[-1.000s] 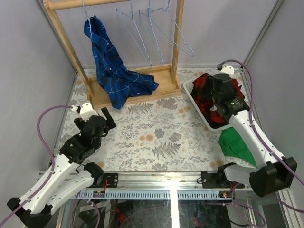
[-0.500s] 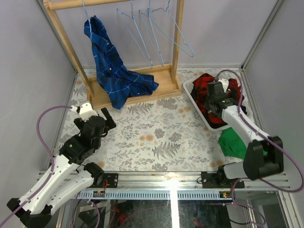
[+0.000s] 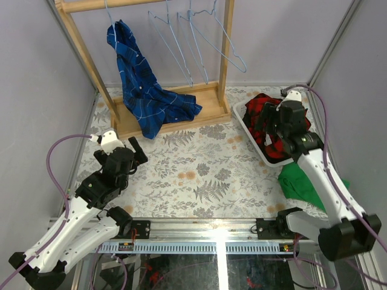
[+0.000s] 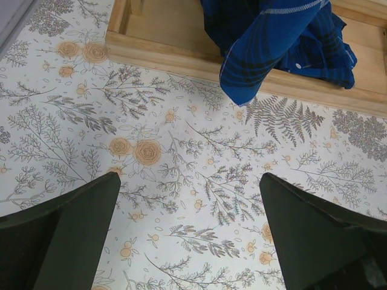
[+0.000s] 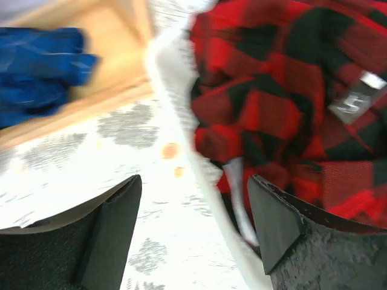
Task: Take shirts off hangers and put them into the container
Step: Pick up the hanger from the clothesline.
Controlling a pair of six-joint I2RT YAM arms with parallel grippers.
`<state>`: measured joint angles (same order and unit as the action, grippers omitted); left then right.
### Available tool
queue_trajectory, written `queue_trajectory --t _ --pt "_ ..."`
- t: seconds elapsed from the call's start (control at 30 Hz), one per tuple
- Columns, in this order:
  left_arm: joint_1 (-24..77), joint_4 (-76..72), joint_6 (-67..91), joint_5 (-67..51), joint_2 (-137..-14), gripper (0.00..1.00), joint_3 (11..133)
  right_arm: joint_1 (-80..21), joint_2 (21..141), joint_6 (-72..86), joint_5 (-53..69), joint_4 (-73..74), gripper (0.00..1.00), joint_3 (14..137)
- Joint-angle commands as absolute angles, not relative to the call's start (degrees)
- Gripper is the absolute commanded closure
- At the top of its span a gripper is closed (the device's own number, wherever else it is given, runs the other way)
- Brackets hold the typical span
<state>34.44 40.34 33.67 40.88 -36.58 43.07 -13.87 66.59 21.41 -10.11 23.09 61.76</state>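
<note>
A flower-printed tabletop (image 3: 199, 175) is shown with bare surface between the two arms, and the wooden rack (image 3: 85, 54) is set at its far left corner. The blue plaid shirt (image 3: 136, 84), the one shirt seen outside the container, is hung from the leftmost hanger (image 3: 109, 15). Its long axis is run from the top bar down and to the right, with the tail heaped on the rack's base. It is placed ahead of the left pincer (image 4: 188, 178), whose fingers are held wide apart with nothing between them above bare tabletop, so the left arm is judged the nearer. The container (image 3: 247, 130) is set at the far right, right beside the rack, with the red-and-black shirt (image 3: 257, 112) piled inside. The right pincer (image 5: 193, 178) is held over the container's rim on the side toward the rack, fingers parted and nothing gripped. Three empty hangers (image 3: 181, 48) are hung just beside the shirt, where they could be snagged on the lift.
</note>
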Motion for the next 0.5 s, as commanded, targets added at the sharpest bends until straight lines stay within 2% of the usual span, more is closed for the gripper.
queue_trajectory --t 0.0,0.07,0.13,0.2,0.23,0.47 --pt "34.2 38.1 33.1 40.9 -36.6 0.00 44.0 -13.9 58.7 22.3 13.5 12.9 0.21 54.8" --pt "34.2 38.1 33.3 40.9 -36.9 0.00 44.0 -14.0 55.3 25.8 24.0 5.1 0.20 48.5" --pt "34.2 38.1 33.4 40.9 -37.0 0.00 44.0 -14.0 53.0 33.0 33.3 -8.8 0.17 40.1" --pt "34.2 37.9 33.4 40.7 -37.1 0.00 44.1 -14.0 53.0 38.9 39.7 -22.5 0.16 34.3" --pt "34.2 37.9 33.7 40.7 -37.1 0.00 44.1 -13.9 53.8 39.7 41.6 -24.6 0.15 34.0" --pt "34.2 35.0 35.0 37.5 -35.9 0.00 43.3 -14.4 58.2 30.5 43.9 -9.4 0.15 39.6"
